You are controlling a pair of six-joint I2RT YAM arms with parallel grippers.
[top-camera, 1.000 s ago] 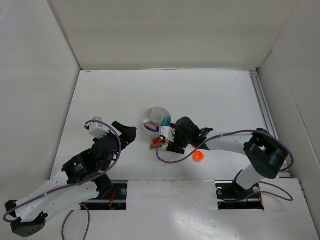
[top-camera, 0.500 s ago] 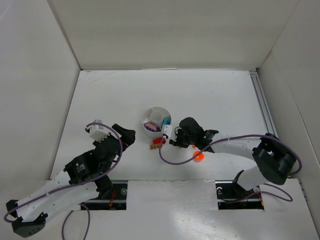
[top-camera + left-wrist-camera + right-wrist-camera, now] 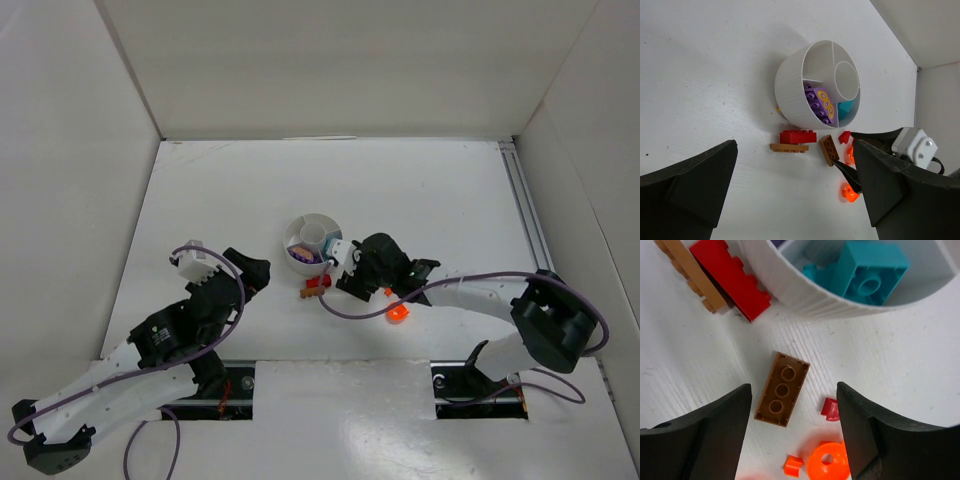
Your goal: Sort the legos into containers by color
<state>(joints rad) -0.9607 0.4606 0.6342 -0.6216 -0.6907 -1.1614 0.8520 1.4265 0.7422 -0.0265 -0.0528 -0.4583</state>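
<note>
Under right gripper [image 3: 794, 396], seemingly, brown lego [image 3: 782, 389]

Loose legos [image 3: 782, 389] beside dish [image 3: 810, 302]

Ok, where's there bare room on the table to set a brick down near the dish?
Bare table lies behind the dish toward the back wall, and left of it toward the left gripper. The near side is crowded: red brick, tan plate, brown brick and orange pieces sit near the dish and the right gripper.
</note>
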